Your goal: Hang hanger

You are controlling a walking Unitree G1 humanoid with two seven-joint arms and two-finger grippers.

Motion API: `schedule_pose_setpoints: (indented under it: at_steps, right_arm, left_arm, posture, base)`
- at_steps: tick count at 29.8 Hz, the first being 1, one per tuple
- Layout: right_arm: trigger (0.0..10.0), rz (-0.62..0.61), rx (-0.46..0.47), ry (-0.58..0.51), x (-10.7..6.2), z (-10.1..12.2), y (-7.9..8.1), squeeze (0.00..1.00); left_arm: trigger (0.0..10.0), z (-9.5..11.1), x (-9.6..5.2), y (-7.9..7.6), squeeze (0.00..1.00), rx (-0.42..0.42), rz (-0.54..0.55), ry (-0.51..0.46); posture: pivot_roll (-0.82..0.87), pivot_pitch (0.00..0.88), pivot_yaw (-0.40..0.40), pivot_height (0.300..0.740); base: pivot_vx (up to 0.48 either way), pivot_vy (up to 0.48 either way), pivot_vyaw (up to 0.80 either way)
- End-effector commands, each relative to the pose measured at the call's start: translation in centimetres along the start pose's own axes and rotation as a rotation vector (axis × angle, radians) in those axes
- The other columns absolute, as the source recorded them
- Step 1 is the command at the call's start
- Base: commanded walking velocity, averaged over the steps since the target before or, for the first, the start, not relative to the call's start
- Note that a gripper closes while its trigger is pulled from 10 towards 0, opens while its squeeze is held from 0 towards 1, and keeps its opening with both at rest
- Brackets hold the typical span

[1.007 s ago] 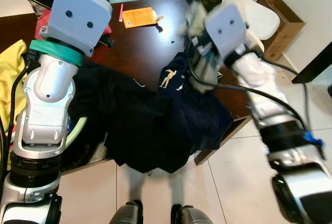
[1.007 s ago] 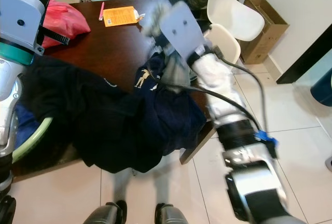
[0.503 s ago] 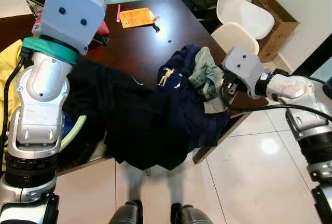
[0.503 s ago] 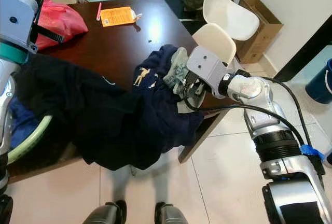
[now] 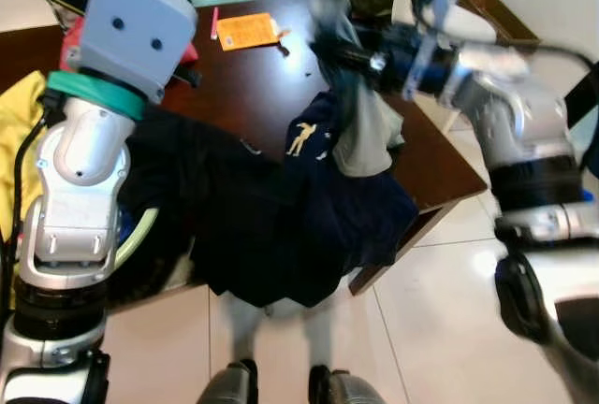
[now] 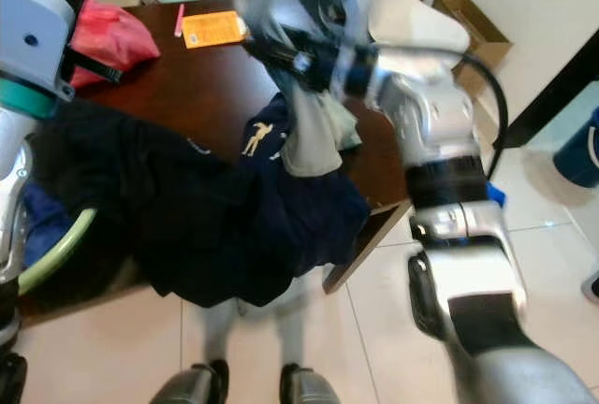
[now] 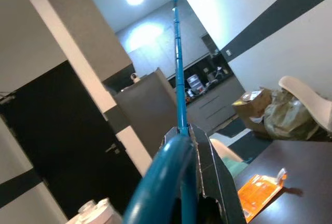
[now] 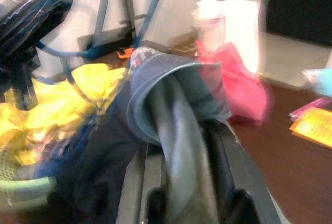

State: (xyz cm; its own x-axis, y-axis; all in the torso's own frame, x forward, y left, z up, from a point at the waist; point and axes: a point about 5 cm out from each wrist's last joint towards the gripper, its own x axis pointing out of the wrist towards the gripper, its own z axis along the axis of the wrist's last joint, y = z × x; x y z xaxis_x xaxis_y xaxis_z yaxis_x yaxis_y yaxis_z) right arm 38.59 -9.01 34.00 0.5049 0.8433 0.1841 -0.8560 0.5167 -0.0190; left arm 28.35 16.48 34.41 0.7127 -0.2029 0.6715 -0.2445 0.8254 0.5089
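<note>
Right end effector (image 5: 329,49) is raised over the far right of the dark bench (image 5: 253,77), fingers clamped on a grey-green garment (image 5: 365,128) that hangs from it over the navy clothes pile (image 5: 281,217). Left end effector (image 7: 194,182) is up at far left, pinched on a blue hanger (image 7: 178,73), its thin rod running up between the fingers. Orange packet (image 5: 251,30) lies far on the bench; print unreadable. Navy shirt shows a small tan figure logo (image 5: 301,139).

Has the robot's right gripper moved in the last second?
Yes. The right gripper has swung up over the dark wooden table, lifting the grey-green garment.
</note>
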Motion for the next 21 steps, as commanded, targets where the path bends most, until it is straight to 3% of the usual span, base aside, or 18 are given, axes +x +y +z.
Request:
schedule_pose_setpoints:
  at_steps: [1,2,3,4,6,7,9,13,16,17,19,21]
  right_arm:
    - [10.0,-0.119,0.049,0.001,-0.4,-0.6,-1.2,0.00]
    - [10.0,-0.273,0.082,-0.019,0.6,-0.4,-2.0,0.00]
    - [10.0,-0.273,0.082,-0.019,0.6,-0.4,-2.0,0.00]
    - [10.0,-0.411,-0.033,0.041,1.3,-1.4,-2.5,0.00]
    - [10.0,-0.407,-0.070,0.059,1.3,-1.7,-2.4,0.00]
    - [10.0,-0.349,-0.173,0.204,1.0,-4.2,-2.2,1.00]
    - [10.0,-0.263,-0.278,0.409,0.1,-7.6,-1.9,1.00]
    - [10.0,-0.249,-0.254,0.438,-0.4,-7.8,-2.1,1.00]
    - [10.0,-0.215,-0.181,0.160,-0.3,-3.0,-2.6,1.00]
    - [10.0,-0.208,-0.153,0.011,-0.7,-0.6,-2.8,0.00]
    - [10.0,-0.233,-0.139,-0.156,-1.8,1.9,-3.1,0.00]
    - [10.0,-0.309,-0.185,-0.263,-3.0,2.8,-3.3,0.00]
  left_arm:
    - [10.0,0.3,-0.1,0.0,0.00,0.001,0.004,-0.011]
    - [10.0,0.2,-0.1,0.1,0.00,0.003,0.011,-0.008]
    - [10.0,0.2,-0.1,0.1,0.00,0.003,0.011,-0.008]
    - [10.0,0.2,-0.2,0.2,0.00,0.011,0.014,-0.002]
    - [10.0,0.2,-0.3,0.2,0.00,0.013,0.014,-0.001]
    - [10.0,0.2,-0.3,0.2,0.00,0.012,0.015,-0.001]
    - [10.0,0.3,-0.4,0.2,0.00,0.011,0.018,0.001]
    - [10.0,0.3,-0.4,0.1,0.00,0.011,0.019,0.001]
    - [10.0,0.4,-0.5,0.0,0.00,0.008,0.018,0.001]
    - [10.0,0.4,-0.6,0.0,0.00,0.008,0.016,0.003]
    - [10.0,0.3,-0.6,0.0,0.00,0.008,0.014,0.005]
    - [10.0,0.3,-0.6,-0.1,0.00,0.002,0.013,0.006]
  posture:
    - [0.07,0.093,-0.028,0.740]
    - [0.07,0.096,-0.033,0.740]
    - [0.07,0.096,-0.033,0.740]
    - [0.08,0.097,-0.037,0.740]
    - [0.08,0.097,-0.037,0.740]
    - [0.08,0.103,-0.043,0.740]
    - [0.08,0.107,-0.044,0.740]
    - [0.08,0.108,-0.045,0.740]
    - [0.07,0.109,-0.048,0.740]
    - [0.07,0.108,-0.049,0.740]
    - [0.07,0.108,-0.050,0.740]
    - [0.07,0.109,-0.048,0.740]
  base:
    - [0.000,0.000,0.00]
    - [0.000,0.000,0.00]
    - [0.000,0.000,0.00]
    - [0.000,0.000,0.00]
    - [0.000,0.000,0.00]
    - [0.000,0.000,0.00]
    - [0.000,0.000,0.00]
    - [0.000,0.000,0.00]
    - [0.000,0.000,0.00]
    - [0.000,0.000,0.00]
    - [0.000,0.000,0.00]
    - [0.000,0.000,0.00]
